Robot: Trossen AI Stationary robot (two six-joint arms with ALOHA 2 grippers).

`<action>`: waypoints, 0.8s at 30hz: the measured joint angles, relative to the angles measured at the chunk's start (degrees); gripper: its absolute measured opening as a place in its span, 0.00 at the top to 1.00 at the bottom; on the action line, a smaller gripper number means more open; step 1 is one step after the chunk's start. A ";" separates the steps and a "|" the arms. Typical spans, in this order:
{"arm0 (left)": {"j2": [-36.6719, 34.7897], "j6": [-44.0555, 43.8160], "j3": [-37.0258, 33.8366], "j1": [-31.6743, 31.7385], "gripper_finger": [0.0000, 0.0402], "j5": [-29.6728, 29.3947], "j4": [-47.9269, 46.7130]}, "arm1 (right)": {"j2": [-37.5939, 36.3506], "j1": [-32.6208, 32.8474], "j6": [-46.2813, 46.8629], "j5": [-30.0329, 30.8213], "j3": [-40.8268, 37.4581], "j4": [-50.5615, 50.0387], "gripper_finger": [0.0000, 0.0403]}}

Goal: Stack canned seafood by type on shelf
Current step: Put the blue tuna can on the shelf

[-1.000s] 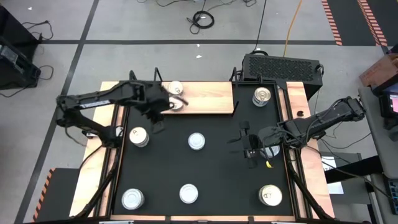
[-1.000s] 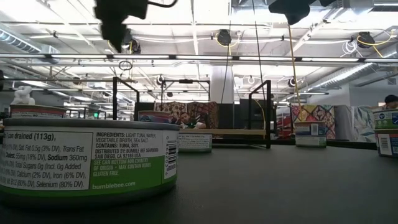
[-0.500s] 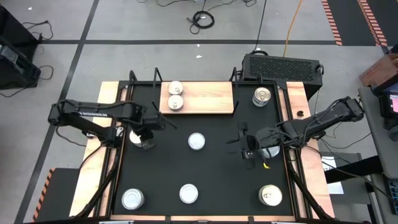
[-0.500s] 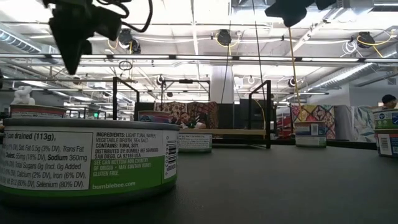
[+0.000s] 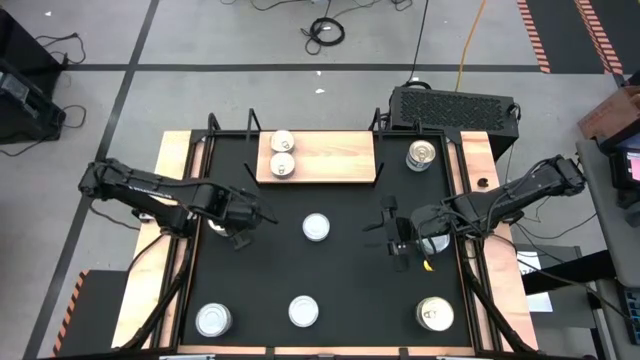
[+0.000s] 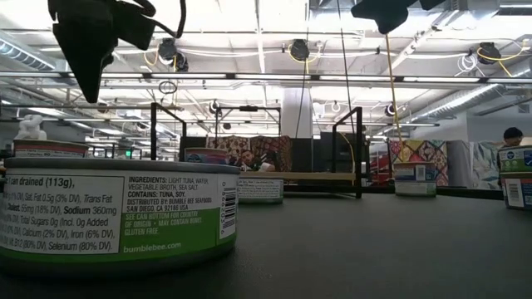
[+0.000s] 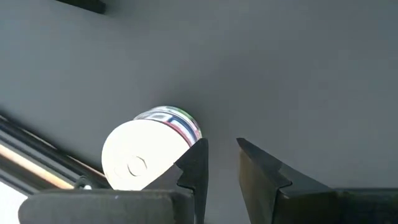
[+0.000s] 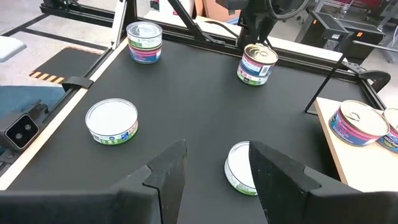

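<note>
Left tool (image 5: 243, 226) narrowly parted, empty, above a tin (image 7: 144, 157) at the tabletop's (image 5: 350, 290) left edge, right tool (image 8: 214, 163) wide (holding nothing), two tins (image 5: 283, 153) on the shelf (image 5: 330, 160).

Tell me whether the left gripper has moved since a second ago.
Yes. The left gripper has left the shelf and come toward the table's near side, now over the tin by the left edge.

A black ventilated box (image 5: 452, 105) sat off the black tabletop (image 5: 350, 270) at 1 o'clock. A coiled black cable (image 5: 326, 32) lay on the grey floor at 12, with a yellow cord (image 5: 468, 45) near it. A cardboard box (image 5: 612, 112) showed at 3.
</note>
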 joint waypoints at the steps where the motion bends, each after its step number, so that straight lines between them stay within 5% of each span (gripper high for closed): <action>1: 0.53 -0.38 0.00 -0.37 0.79 -0.49 -0.02 | 0.00 0.00 -0.01 0.00 0.00 0.02 0.58; 8: 5.60 -4.54 0.00 -1.96 0.79 -3.68 -0.84 | 0.00 0.00 -0.02 0.00 0.00 0.09 0.58; 24: 17.04 -8.85 -0.02 -1.68 0.79 -0.11 -6.23 | -0.02 0.00 -0.02 0.00 0.00 0.13 0.58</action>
